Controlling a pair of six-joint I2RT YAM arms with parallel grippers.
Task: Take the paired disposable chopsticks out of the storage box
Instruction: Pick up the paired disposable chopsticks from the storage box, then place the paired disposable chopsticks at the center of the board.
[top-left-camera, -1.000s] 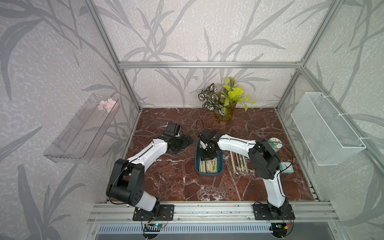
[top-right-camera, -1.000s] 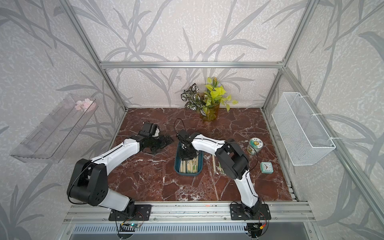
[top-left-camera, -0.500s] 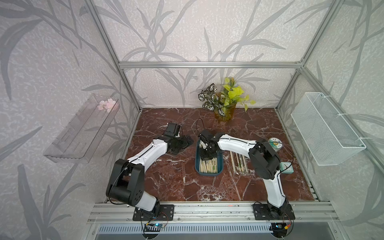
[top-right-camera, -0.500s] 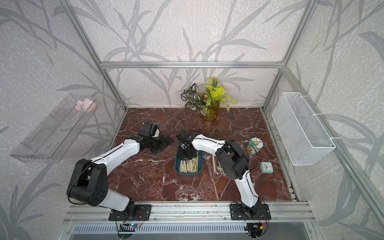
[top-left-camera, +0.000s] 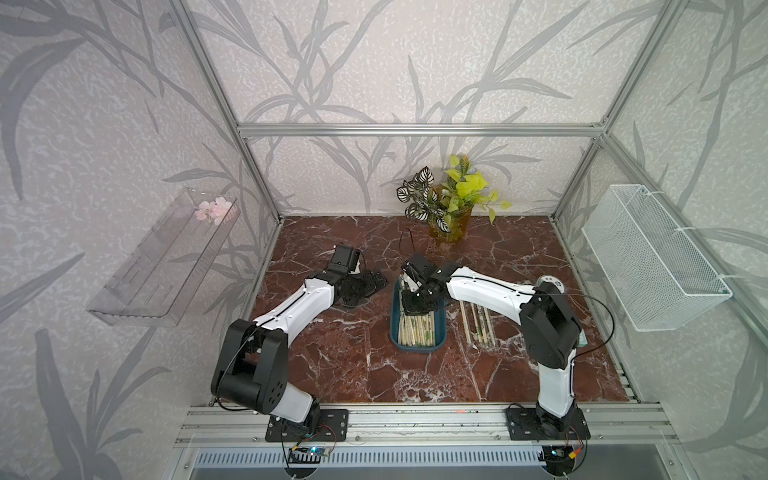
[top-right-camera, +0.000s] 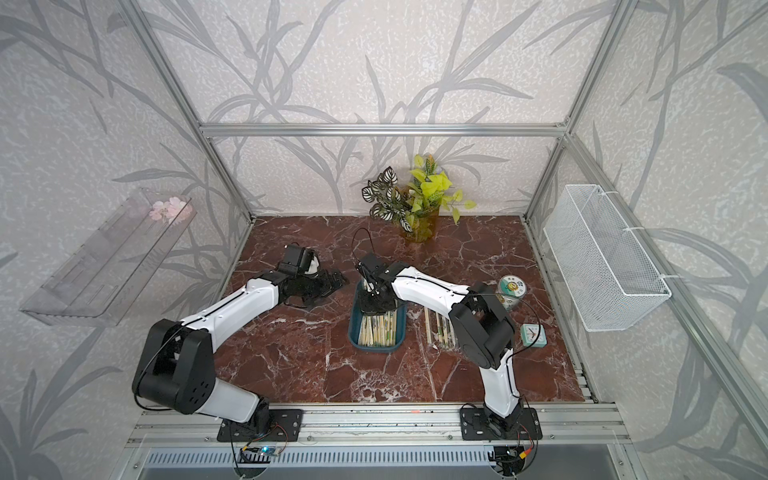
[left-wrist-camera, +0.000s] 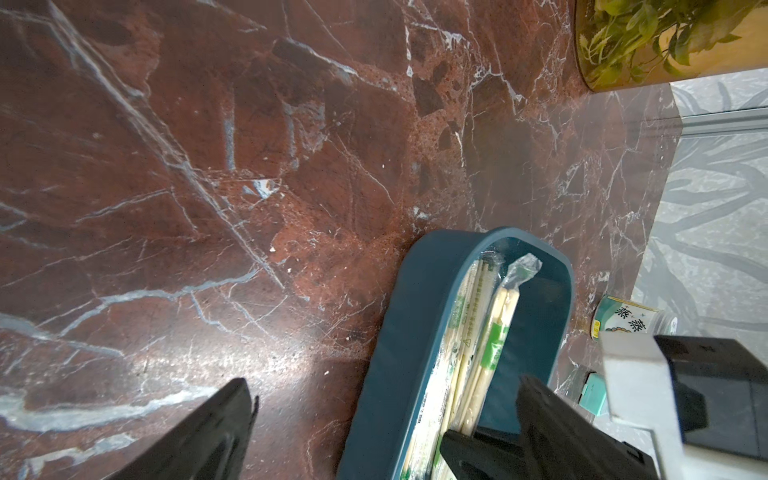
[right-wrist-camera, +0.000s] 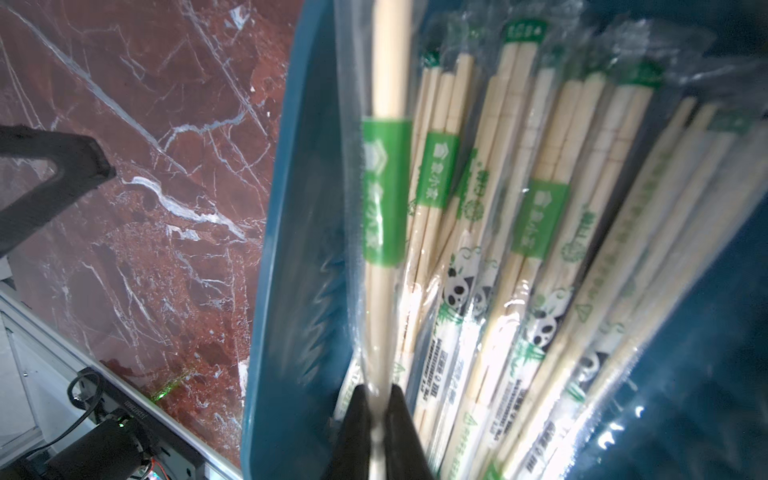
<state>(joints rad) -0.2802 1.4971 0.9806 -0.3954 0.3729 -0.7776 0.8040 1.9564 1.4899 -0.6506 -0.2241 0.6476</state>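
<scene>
Pinching chopstick pair | right hand | lengthwise along storage box

Grey leaf-patterned wallpaper covers the walls inside an aluminium frame. The desk is red-brown marble with white veins. A clear shelf hangs left, a white wire basket right, a potted plant far.
</scene>
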